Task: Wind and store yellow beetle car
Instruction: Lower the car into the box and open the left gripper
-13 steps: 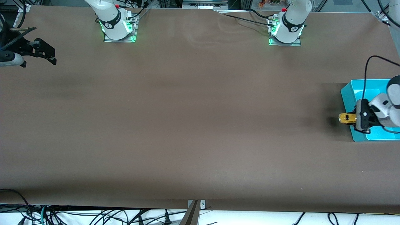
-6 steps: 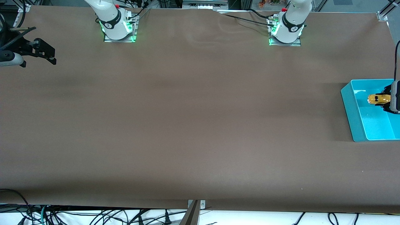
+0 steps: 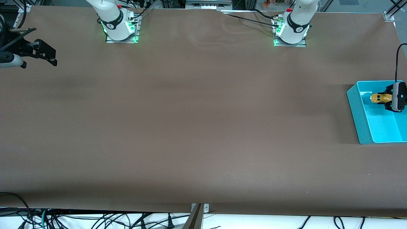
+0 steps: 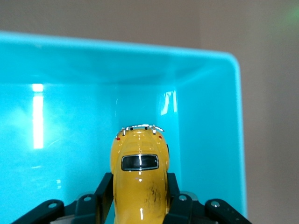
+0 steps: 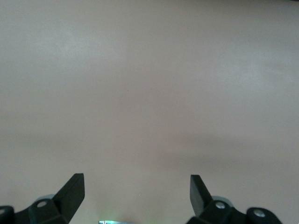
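Note:
The yellow beetle car (image 3: 379, 98) is small and rounded, with a dark rear window. My left gripper (image 3: 386, 98) is shut on the yellow beetle car and holds it over the teal bin (image 3: 353, 103), above the part of the bin farther from the front camera. In the left wrist view the car (image 4: 139, 179) sits between the two black fingers (image 4: 103, 186) with the bin's floor (image 4: 70, 121) below. My right gripper (image 3: 50, 54) is open and empty and waits over the right arm's end of the table; its view (image 5: 135, 183) shows only bare table.
The teal bin stands at the left arm's end of the table, partly cut off by the view's edge. The brown table cover (image 3: 197, 121) lies flat between the arms' bases. Cables hang along the table's near edge (image 3: 95, 219).
My left gripper has carried the car from over the bin's wall toward the table's middle to over the bin's inside. The right arm has not moved.

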You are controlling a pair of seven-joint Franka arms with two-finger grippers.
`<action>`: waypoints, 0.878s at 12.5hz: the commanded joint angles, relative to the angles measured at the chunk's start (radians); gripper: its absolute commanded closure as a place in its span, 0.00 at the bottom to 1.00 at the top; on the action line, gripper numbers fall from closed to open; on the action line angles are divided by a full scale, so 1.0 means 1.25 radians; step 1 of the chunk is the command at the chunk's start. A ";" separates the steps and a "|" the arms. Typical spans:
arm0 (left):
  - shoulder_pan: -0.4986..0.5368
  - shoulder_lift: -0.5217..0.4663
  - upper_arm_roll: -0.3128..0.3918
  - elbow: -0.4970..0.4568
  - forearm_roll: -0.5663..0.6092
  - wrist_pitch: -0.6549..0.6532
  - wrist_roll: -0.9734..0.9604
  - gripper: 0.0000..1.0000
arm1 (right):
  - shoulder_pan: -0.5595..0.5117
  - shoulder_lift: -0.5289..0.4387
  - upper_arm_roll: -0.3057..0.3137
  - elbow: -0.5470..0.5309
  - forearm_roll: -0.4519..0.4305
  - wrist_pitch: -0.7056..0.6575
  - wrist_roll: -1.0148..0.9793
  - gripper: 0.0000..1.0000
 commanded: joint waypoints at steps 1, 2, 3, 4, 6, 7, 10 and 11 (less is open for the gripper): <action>0.019 0.026 -0.011 0.002 0.020 0.020 0.027 0.70 | 0.006 0.003 -0.009 0.014 0.041 -0.005 0.023 0.00; 0.019 0.032 -0.011 0.002 0.020 0.025 0.027 0.67 | 0.005 0.004 -0.009 0.014 0.045 -0.004 0.046 0.00; 0.023 0.036 -0.011 0.002 0.018 0.030 0.027 0.57 | 0.006 0.004 -0.007 0.014 0.045 0.001 0.061 0.00; 0.024 0.040 -0.011 0.001 0.017 0.029 0.028 0.14 | 0.006 0.004 -0.007 0.014 0.045 0.002 0.064 0.00; 0.026 0.032 -0.012 0.006 0.015 0.018 0.034 0.00 | 0.006 0.005 -0.007 0.014 0.046 0.002 0.064 0.00; 0.025 0.025 -0.013 0.006 0.014 0.008 0.036 0.00 | 0.006 0.005 -0.007 0.014 0.046 0.002 0.064 0.00; 0.018 -0.016 -0.017 0.019 0.009 -0.063 0.019 0.00 | 0.006 0.010 -0.007 0.014 0.046 0.002 0.064 0.00; 0.015 -0.047 -0.021 0.019 0.009 -0.079 -0.003 0.00 | 0.006 0.010 -0.007 0.014 0.046 0.002 0.063 0.00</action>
